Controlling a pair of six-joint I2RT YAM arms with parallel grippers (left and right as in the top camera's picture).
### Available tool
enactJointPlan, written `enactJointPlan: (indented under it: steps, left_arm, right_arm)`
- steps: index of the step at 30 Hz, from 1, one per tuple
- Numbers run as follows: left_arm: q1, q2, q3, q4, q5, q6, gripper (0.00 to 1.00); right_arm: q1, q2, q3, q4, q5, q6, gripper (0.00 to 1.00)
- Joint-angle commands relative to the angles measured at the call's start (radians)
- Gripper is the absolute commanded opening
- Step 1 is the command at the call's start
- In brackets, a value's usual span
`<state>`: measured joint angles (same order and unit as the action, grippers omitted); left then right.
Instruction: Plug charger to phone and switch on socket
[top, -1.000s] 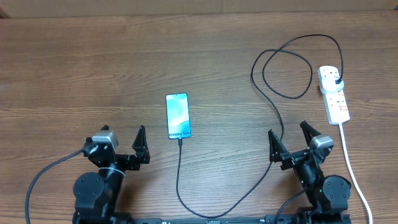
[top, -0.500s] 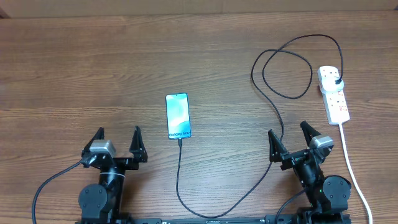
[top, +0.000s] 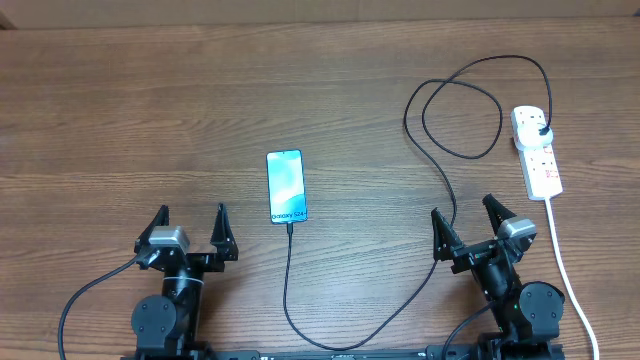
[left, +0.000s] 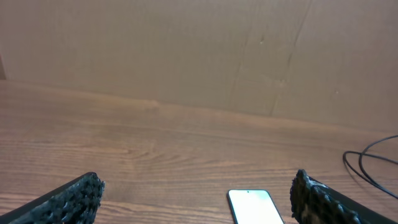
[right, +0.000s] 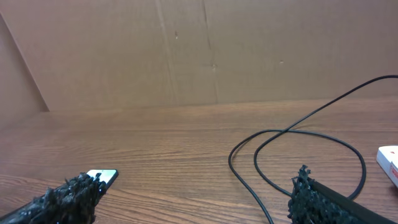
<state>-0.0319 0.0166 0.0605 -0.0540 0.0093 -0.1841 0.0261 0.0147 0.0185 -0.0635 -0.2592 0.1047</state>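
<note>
Lying flat and lit on the worktop (top: 120, 120), the phone (top: 286, 187) is sitting just ahead of the left jaws and slightly to their right. The small tip of the charger (top: 287, 265) is apparently already sitting in the phone's near edge. The cable is trailing back beside the left jaws, curving across past the left side of the right jaws, then looping ahead to its white plug (top: 541, 131). The plug is sitting in the power strip (top: 540, 168), ahead and right of the right jaws. Both pairs of jaws are standing spread wide, gripping nothing, and are probably resting back to avoid snagging the cable. The strip's switch is showing too small to judge.
</note>
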Motion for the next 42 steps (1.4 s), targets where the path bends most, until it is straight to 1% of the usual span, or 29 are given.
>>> enactJointPlan:
  steps: [1,6,11,14,16,19,23,25,27,29,34,37,42]
  left_arm:
    - [0.006,-0.013,-0.043,0.044,-0.02,0.032,0.99]
    - [0.006,-0.013,-0.056,0.053,-0.018,0.033,1.0]
    - [0.006,-0.013,-0.056,0.051,-0.016,0.08,1.0]
    - [0.006,-0.013,-0.056,0.025,-0.017,0.103,1.0]
    - [0.006,-0.013,-0.056,-0.024,-0.016,0.103,1.0]
    - [0.006,-0.013,-0.056,-0.024,-0.013,0.135,1.0]
    - [0.006,-0.013,-0.056,-0.023,-0.011,0.138,1.0]
    - [0.006,-0.013,-0.056,-0.017,0.065,0.259,1.0]
    - [0.006,-0.013,-0.056,-0.013,0.107,0.327,1.0]
    - [0.006,-0.013,-0.056,-0.013,0.115,0.357,1.0]
    - [0.006,-0.013,-0.056,-0.013,0.111,0.355,1.0]
    - [0.006,-0.013,-0.056,-0.013,0.111,0.325,1.0]
    - [0.006,-0.014,-0.056,-0.013,0.111,0.326,0.99]
  right_arm:
    - [-0.004,-0.012,-0.01,0.006,-0.005,-0.002,1.0]
    - [-0.004,-0.012,-0.01,0.006,-0.005,-0.002,1.0]
    - [-0.004,-0.012,-0.01,0.006,-0.005,-0.002,1.0]
    - [-0.004,-0.012,-0.01,0.006,-0.005,-0.002,1.0]
    - [-0.004,-0.012,-0.01,0.006,-0.005,-0.002,1.0]
    - [-0.004,-0.012,-0.01,0.006,-0.005,-0.002,1.0]
    - [-0.004,-0.012,-0.01,0.006,-0.005,-0.002,1.0]
    - [-0.004,-0.012,-0.01,0.006,-0.005,-0.002,1.0]
    - [-0.004,-0.012,-0.01,0.006,-0.005,-0.002,1.0]
    - [-0.004,-0.012,-0.01,0.006,-0.005,-0.002,1.0]
    - [-0.004,-0.012,-0.01,0.006,-0.005,-0.002,1.0]
    - [-0.004,-0.012,-0.01,0.006,-0.005,-0.002,1.0]
    - [-0.004,-0.012,-0.01,0.006,-0.005,-0.002,1.0]
